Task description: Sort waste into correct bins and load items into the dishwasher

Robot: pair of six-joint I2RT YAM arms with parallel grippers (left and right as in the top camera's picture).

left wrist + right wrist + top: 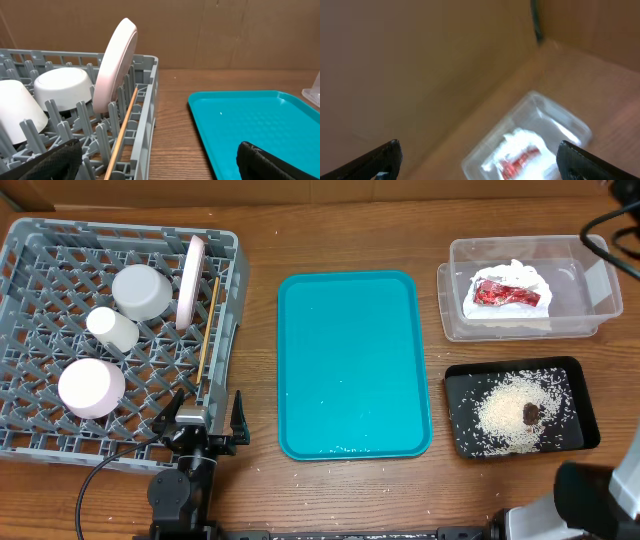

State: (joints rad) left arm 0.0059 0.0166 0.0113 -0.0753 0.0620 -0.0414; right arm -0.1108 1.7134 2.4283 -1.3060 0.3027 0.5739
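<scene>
The grey dish rack (120,225) sat at the far left. It held a white bowl (141,291), a small cup (112,328), a pale dish (91,387) and a plate (190,280) standing on edge. The chopsticks (207,330) lay along its right wall. The left gripper (207,423) hovered at the rack's near right corner, fingers spread wide and empty. The chopsticks lay just ahead of it, their long axis running straight away, so this arm was by far the nearer. The teal tray (350,360) lay in the middle. Further right, the napkin (520,272) and red wrapper (505,293) sat in the clear tub (600,280), and the rice (505,412) in the black tray (585,405). The right gripper (479,157), also spread and empty, looked down on the tub from well off. The sorting looked about finished.
</scene>
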